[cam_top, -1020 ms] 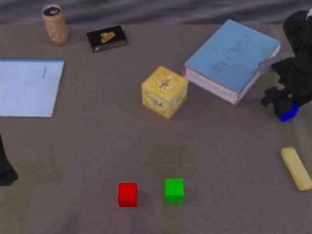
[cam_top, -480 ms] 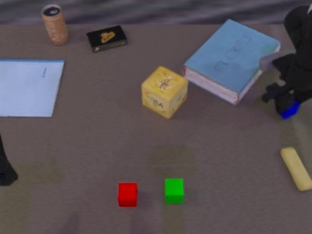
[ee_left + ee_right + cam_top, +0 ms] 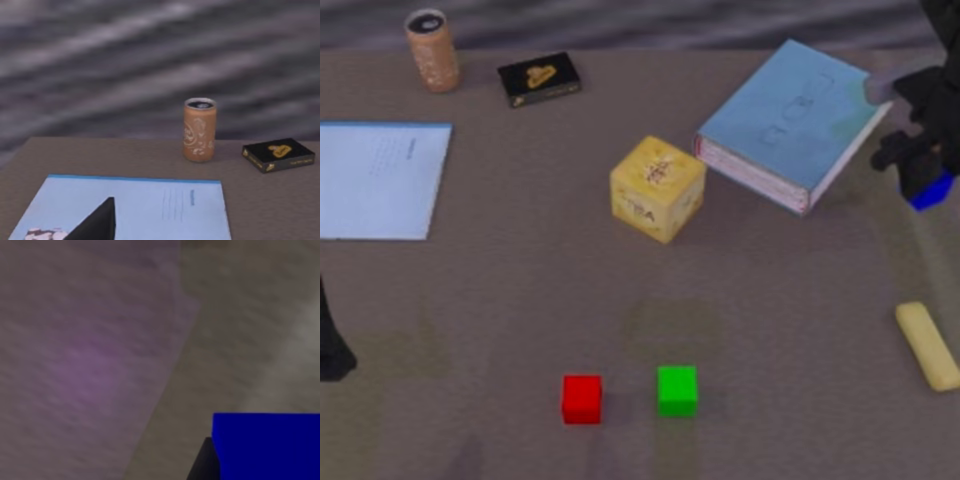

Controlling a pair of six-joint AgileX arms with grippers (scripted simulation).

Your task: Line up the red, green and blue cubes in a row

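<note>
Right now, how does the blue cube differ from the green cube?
The blue cube is clamped in the right gripper at the table's right edge, beside the book; the green cube sits free near the front, next to the red cube. The blue one is mostly hidden by the gripper; the green one is fully visible. Both are small, plain cubes.

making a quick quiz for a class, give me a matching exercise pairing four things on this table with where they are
Things:
1. blue cube
2. green cube
3. orange can
4. yellow box

Places:
A. far left corner of the table
B. middle of the table, beside the blue book
C. in the right gripper at the right edge
D. near edge, right of the red cube

Pairs: 1-C, 2-D, 3-A, 4-B
</note>
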